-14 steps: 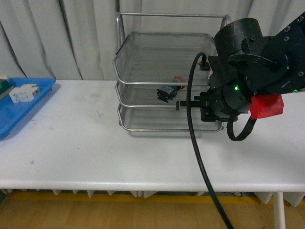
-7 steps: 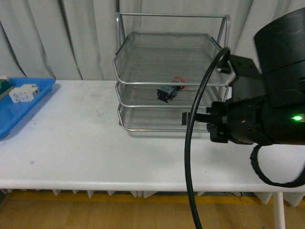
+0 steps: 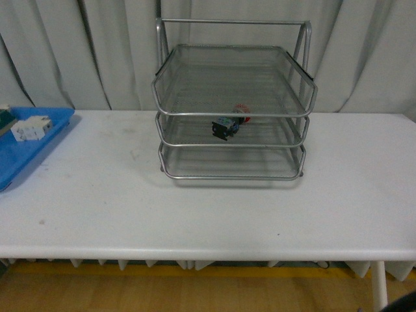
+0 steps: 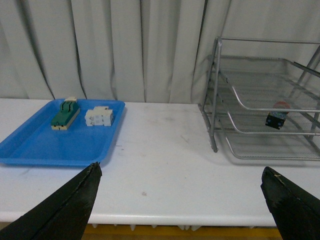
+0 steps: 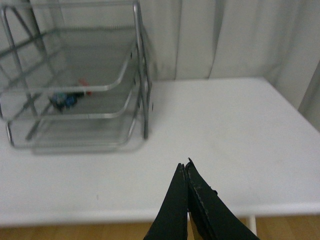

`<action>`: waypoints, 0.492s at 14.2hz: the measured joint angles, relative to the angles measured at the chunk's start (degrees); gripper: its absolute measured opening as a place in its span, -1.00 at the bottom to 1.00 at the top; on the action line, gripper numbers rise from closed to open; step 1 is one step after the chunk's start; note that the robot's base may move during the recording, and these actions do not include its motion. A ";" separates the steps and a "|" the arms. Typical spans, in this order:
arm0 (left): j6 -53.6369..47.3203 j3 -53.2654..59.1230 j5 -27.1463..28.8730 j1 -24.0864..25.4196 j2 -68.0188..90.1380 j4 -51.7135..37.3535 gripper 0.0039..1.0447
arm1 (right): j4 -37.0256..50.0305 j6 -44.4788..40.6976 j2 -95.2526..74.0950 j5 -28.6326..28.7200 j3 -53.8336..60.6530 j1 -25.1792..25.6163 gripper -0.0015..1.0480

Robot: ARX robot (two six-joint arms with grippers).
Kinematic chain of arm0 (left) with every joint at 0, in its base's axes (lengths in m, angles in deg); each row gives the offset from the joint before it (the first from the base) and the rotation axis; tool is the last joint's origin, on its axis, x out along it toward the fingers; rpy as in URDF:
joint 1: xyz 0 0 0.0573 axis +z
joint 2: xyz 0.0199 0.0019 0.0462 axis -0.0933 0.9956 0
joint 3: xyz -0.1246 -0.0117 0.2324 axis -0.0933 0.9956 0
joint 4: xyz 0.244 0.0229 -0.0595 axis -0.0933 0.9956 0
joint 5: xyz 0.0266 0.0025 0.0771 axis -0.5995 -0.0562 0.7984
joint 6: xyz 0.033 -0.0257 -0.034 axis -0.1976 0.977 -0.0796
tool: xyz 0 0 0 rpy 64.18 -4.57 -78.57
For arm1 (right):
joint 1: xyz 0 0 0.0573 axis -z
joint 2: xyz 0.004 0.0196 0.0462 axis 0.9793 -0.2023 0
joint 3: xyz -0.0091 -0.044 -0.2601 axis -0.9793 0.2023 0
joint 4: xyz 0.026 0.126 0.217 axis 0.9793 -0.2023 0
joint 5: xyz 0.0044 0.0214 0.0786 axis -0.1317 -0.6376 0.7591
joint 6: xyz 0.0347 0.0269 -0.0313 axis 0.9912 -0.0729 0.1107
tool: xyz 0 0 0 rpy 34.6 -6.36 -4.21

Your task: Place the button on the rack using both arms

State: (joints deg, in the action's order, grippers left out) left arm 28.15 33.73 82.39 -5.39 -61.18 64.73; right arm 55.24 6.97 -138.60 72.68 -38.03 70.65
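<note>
The silver wire-mesh rack [image 3: 231, 169] stands at the back middle of the white table. The button [image 3: 227, 125] lies on its side on the middle tier, red cap toward the back right. Only a small bit of my right arm shows in the front view. In the left wrist view the rack [image 4: 215, 120] and button [image 4: 276, 118] are at the right, and my left gripper [image 4: 182, 172] is open, far from them over the table's near edge. In the right wrist view the rack [image 5: 144, 105] holds the button [image 5: 67, 99], and my right gripper [image 5: 186, 165] is shut and empty, well back from it.
A flat blue tray [image 3: 19, 159] lies at the table's left end with a white blocky component [image 3: 31, 128]. The left wrist view shows that tray [image 4: 45, 150] with a green-and-beige terminal block [image 4: 65, 114] and the white component [image 4: 99, 116]. Grey curtains hang behind.
My right arm, which was filling the right of the front view near the rack, has drawn back almost out of that view. The button stays on the middle tier.
</note>
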 joint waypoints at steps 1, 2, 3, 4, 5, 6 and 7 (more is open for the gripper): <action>0.00 0.00 0.02 -0.02 0.00 -0.02 0.88 | -11.23 -0.50 10.29 5.42 2.75 5.86 -0.96; 0.00 0.00 0.04 -0.02 0.00 -0.04 0.88 | -16.59 -0.63 19.56 6.21 2.82 8.20 -0.96; 0.00 0.00 0.02 -0.02 0.00 -0.04 0.88 | -21.99 -0.96 29.18 7.48 2.82 7.89 -0.96; 0.00 0.00 0.02 -0.02 0.00 -0.15 0.88 | -25.38 -1.01 33.51 7.45 2.82 7.69 -0.96; 0.00 0.00 0.02 -0.02 0.00 -0.13 0.88 | -27.58 -1.01 35.45 7.45 2.80 7.69 -0.96; 0.00 0.00 0.02 -0.02 0.00 -0.11 0.88 | -29.35 -1.01 37.38 7.45 2.82 7.69 -0.96; 0.02 0.00 0.02 -0.02 0.00 -0.11 0.88 | -31.23 -1.01 39.56 7.45 2.82 7.69 -0.96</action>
State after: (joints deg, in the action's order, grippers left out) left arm 28.17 33.73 82.41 -5.41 -61.18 64.62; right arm 24.01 5.97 -99.04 80.13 -35.21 78.34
